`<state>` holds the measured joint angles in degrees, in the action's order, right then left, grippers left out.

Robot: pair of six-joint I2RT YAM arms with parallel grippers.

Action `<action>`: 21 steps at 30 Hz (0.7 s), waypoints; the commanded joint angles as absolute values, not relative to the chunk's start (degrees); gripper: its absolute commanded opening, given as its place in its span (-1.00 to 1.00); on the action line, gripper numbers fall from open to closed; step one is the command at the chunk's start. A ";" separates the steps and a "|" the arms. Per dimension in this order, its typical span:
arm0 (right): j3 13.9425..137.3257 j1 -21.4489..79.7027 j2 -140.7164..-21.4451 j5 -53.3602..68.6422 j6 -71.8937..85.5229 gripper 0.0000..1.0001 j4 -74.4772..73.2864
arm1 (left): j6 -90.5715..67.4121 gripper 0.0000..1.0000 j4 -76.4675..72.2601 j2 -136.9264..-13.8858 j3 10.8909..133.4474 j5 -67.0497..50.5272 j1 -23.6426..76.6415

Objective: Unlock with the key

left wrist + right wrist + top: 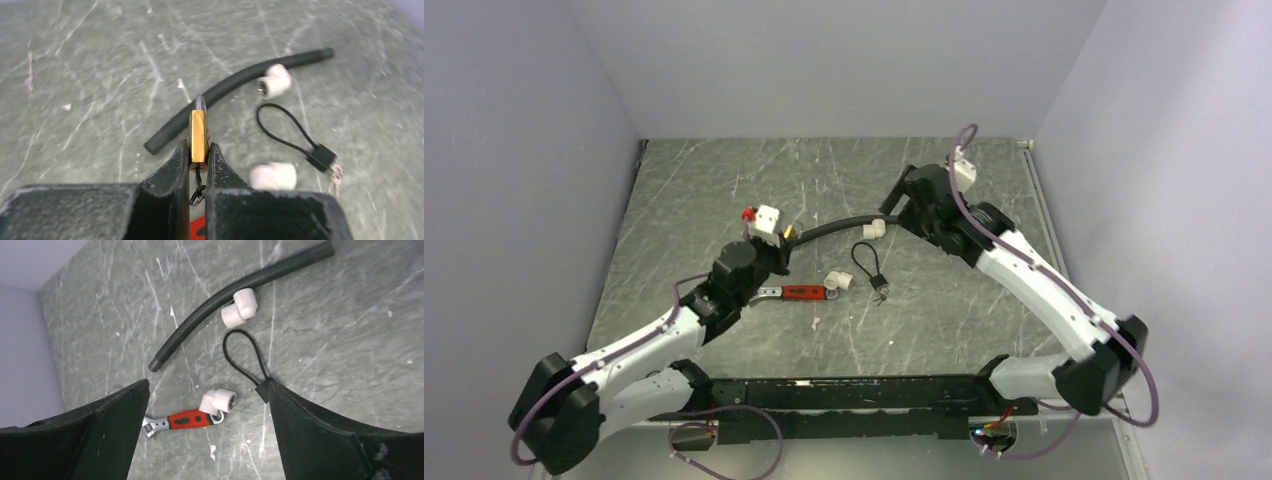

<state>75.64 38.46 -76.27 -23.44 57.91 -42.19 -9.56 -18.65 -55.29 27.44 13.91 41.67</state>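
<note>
**Top view.** Shows left end effector [784, 236] raised over the left half of the tabletop [704, 180], pressed shut onto the brass padlock [789, 233]. Presumably lifted so the keyhole end stays reachable. Puts the key [881, 294] flat near the middle of the tabletop, a little toward the near edge, touching the black cable lock [869, 262] and well apart from both arms. Places right end effector [902, 200] high toward the far right corner, by one end of the black hose [844, 225]. Red-handled wrench [801, 293] just left of the key, untouched.

**Left wrist view.** Confirms the pinch: fingers [175, 170] on opposite faces of the padlock, shackle pointing away. Likely gripped this way to steady the body against a turning key. Shows a dark ring [198, 192] hanging under the padlock between the fingers; cannot tell what carries it. Shows the silvery key beside the cable lock's body.

**Right wrist view.** Shows fingers spread wide with nothing between them, only tabletop, wrench and a white elbow fitting [218, 402] below. Hides the key behind one finger.

**Judgement.** Key pick-up not yet done. Needs a careful descent onto a thin, flat part, with a risk of snagging the cable lock instead.
</note>
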 commanded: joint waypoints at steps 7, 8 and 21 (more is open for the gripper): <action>66.46 37.98 -70.88 -19.05 55.47 0.82 -37.35 | -43.35 -1.00 -31.45 -76.93 33.03 -10.59 7.53; 65.77 37.97 -70.86 -18.39 55.30 0.82 -36.85 | -45.64 -1.00 -32.55 -79.36 33.34 -12.06 4.95; 63.42 37.96 -68.24 -18.12 54.19 0.82 -35.80 | -55.75 -0.64 -35.44 -97.03 36.57 -17.06 -5.24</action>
<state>63.02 37.95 -70.70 -17.58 55.22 -37.19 -52.80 -32.34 -97.14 33.69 -13.93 -4.64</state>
